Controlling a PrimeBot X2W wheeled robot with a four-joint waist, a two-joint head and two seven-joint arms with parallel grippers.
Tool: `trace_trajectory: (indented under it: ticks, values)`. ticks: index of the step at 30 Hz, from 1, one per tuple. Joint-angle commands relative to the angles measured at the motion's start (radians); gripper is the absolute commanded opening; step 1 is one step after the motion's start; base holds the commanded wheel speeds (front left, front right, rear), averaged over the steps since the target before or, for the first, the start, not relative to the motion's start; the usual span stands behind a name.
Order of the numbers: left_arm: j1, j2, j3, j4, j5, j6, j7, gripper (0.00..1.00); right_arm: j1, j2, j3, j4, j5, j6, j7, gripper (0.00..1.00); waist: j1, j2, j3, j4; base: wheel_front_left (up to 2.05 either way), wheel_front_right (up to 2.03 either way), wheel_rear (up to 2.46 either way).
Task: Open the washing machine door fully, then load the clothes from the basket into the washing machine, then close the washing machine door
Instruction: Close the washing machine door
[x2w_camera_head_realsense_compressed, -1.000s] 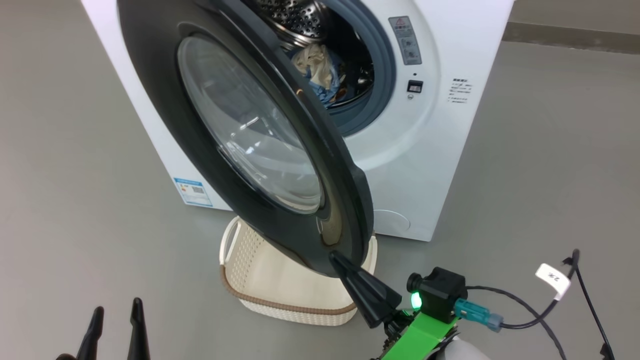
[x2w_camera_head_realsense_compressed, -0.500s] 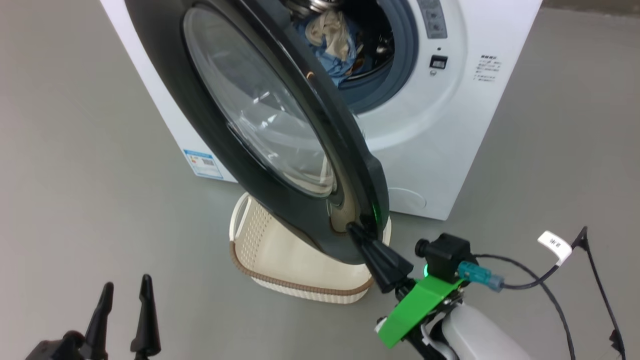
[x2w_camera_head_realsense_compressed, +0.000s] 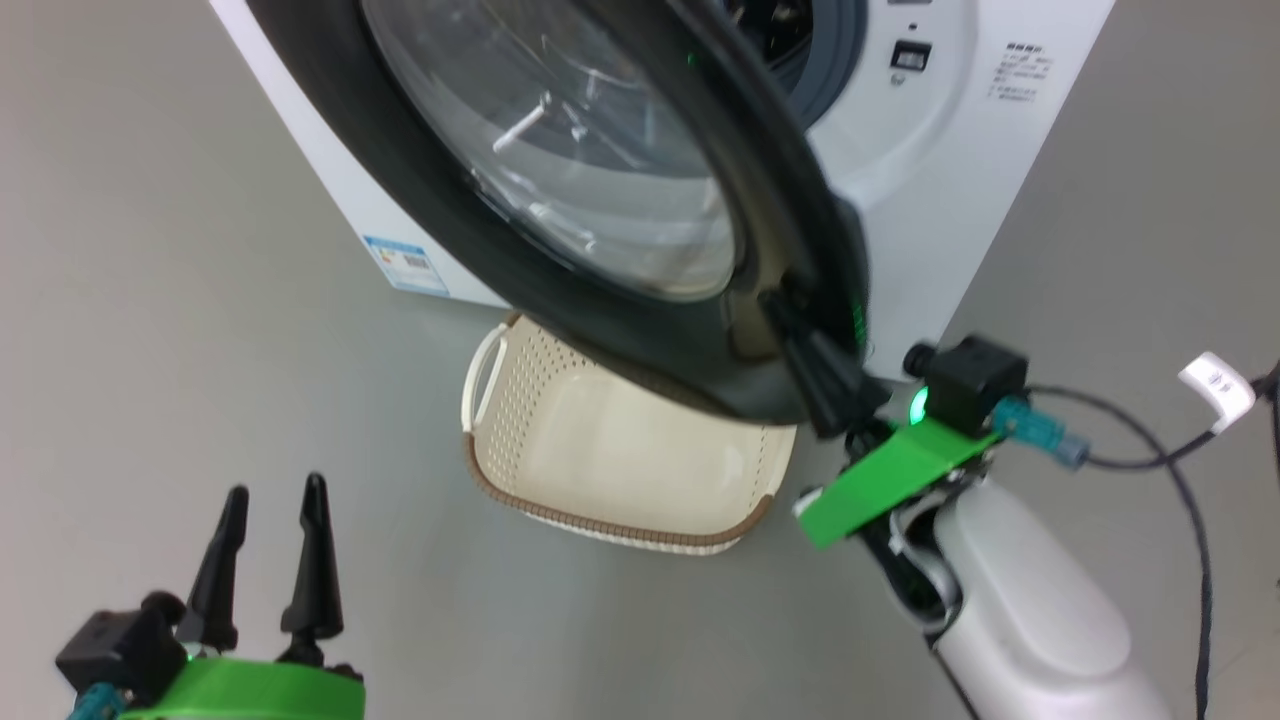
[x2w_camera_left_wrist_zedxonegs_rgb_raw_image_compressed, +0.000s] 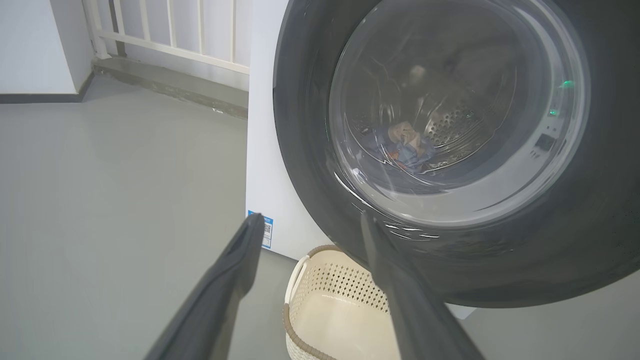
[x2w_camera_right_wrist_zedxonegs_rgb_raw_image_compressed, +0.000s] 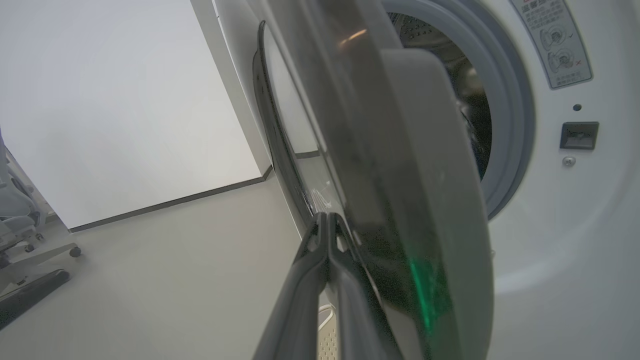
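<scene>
The washing machine door (x2w_camera_head_realsense_compressed: 570, 180) is seen standing partly open, swung out from the white front of the washing machine (x2w_camera_head_realsense_compressed: 930, 200), with a gap left at its free edge. The right gripper (x2w_camera_head_realsense_compressed: 778, 305) is set against that free edge, at the lower part of the black rim. In the right wrist view the jaws of the right gripper (x2w_camera_right_wrist_zedxonegs_rgb_raw_image_compressed: 327, 218) are pressed flat together with nothing between them, and their tips are laid against the outer side of the door.

The clothes (x2w_camera_left_wrist_zedxonegs_rgb_raw_image_compressed: 402, 145) are seen through the door's glass as a blue and beige heap lying low inside the steel drum (x2w_camera_right_wrist_zedxonegs_rgb_raw_image_compressed: 425, 37) of the washing machine. The basket (x2w_camera_head_realsense_compressed: 620, 522) is placed on the floor (x2w_camera_head_realsense_compressed: 150, 350) just in front of the washing machine, under the lower edge of the door, and its bare cream bottom is shown. A blue label sticker (x2w_camera_head_realsense_compressed: 405, 265) is fixed low on the front of the washing machine, beside the door.

The left gripper (x2w_camera_head_realsense_compressed: 277, 485) is held well apart from the washing machine, over the floor, with its jaws spread and nothing between them.
</scene>
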Motion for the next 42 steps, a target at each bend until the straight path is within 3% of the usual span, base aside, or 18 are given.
trace_trajectory:
  ticks: [1, 18, 27, 33, 39, 42]
  values:
    - [-0.046, 0.012, 0.028, -0.031, -0.014, -0.003, -0.006, 1.00, -0.052, 0.005, -0.002, -0.018, -0.016, 0.001, -0.005, 0.00, 0.0000, 0.0000, 0.041, 0.011, 0.00, 0.00, 0.00]
    - [-0.204, -0.008, -0.051, -0.042, -0.054, -0.003, -0.006, 1.00, -0.333, -0.007, -0.282, 0.048, -0.119, 0.001, -0.005, 0.00, 0.0000, 0.0000, 0.213, 0.091, 0.00, 0.00, 0.00]
    - [-0.238, -0.015, -0.066, -0.044, -0.062, -0.003, -0.006, 1.00, -0.420, 0.002, -0.377, 0.052, -0.149, 0.001, -0.005, 0.00, 0.0000, 0.0000, 0.253, 0.116, 0.00, 0.00, 0.00]
    - [-0.253, -0.016, -0.066, -0.042, -0.065, -0.003, -0.006, 1.00, -0.457, 0.010, -0.405, 0.058, -0.169, 0.001, -0.005, 0.00, 0.0000, 0.0000, 0.270, 0.124, 0.00, 0.00, 0.00]
    - [-0.245, -0.015, -0.055, -0.022, -0.057, -0.003, -0.006, 1.00, -0.400, 0.015, -0.363, 0.055, -0.160, 0.001, -0.005, 0.00, 0.0000, 0.0000, 0.241, 0.111, 0.00, 0.00, 0.00]
    - [-0.230, -0.007, -0.051, -0.006, -0.050, -0.003, -0.006, 1.00, -0.344, 0.017, -0.331, 0.060, -0.149, 0.001, -0.005, 0.16, 0.0000, 0.0000, 0.212, 0.098, 0.00, 0.00, 0.00]
